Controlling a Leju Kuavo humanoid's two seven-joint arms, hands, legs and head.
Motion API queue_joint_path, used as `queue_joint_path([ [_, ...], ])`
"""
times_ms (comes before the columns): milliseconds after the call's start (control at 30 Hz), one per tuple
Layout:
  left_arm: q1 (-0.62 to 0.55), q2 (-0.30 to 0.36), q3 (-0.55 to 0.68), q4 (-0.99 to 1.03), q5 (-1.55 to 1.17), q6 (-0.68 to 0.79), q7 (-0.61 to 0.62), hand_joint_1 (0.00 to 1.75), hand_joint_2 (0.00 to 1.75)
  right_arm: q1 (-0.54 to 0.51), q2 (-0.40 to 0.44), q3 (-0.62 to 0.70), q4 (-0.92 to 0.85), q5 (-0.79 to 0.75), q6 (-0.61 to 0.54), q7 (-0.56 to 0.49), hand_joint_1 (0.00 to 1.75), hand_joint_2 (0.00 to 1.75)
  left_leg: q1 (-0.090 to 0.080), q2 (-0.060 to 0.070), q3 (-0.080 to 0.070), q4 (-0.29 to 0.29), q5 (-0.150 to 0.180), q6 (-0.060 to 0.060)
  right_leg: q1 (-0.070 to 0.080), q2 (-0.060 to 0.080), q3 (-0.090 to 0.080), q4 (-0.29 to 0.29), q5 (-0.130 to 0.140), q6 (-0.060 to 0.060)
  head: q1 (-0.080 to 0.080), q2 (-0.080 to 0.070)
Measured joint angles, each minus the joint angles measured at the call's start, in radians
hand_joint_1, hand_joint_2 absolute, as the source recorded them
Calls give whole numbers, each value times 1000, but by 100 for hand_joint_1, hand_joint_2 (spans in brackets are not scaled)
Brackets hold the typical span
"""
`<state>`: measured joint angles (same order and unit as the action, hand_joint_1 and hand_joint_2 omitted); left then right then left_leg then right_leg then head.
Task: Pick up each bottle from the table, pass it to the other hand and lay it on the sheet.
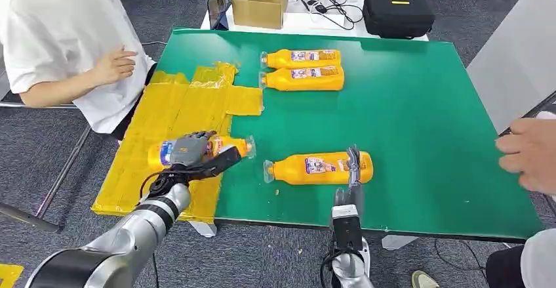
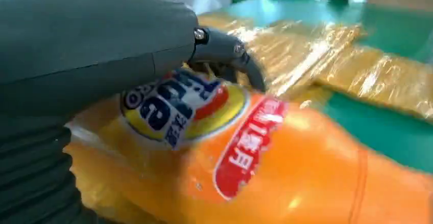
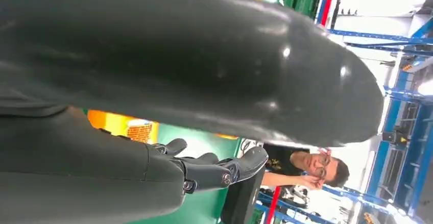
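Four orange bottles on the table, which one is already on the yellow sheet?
The bottle under the left hand, lying on the yellow sheet's near part. The other three lie on bare green table.

The left robot hand (image 1: 194, 149) covers the middle of the held bottle (image 1: 226, 147), so its label is mostly hidden in the head view. In the left wrist view that bottle (image 2: 286, 173) is blurred and runs off the picture's edge. The right robot hand (image 1: 354, 167) is seen edge-on against another bottle (image 1: 308, 168); whether it touches it cannot be told. A person's hand (image 1: 532, 151) is cut off by the frame.
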<state>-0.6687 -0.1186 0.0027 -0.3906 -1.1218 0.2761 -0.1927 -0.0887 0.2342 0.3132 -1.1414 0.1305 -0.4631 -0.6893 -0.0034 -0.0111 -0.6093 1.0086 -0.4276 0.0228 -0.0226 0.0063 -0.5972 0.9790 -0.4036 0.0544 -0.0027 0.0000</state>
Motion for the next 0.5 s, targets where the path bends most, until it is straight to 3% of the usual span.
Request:
queue_joint_path([
  [233, -30, 13, -11, -11, 120, -259, -104, 0, 0, -11, -2, -2, -1, 12, -1, 0, 0, 0, 0, -3, 5, 0, 0, 0, 0, -2, 6, 0, 0, 0, 0, 0],
  [500, -55, 55, -83, -23, 207, -396, -144, 0, 0, -22, -6, -2, 8, 36, 24, 0, 0, 0, 0, -3, 6, 0, 2, -1, 0, -2, 6, 0, 0, 0, 0, 0],
])
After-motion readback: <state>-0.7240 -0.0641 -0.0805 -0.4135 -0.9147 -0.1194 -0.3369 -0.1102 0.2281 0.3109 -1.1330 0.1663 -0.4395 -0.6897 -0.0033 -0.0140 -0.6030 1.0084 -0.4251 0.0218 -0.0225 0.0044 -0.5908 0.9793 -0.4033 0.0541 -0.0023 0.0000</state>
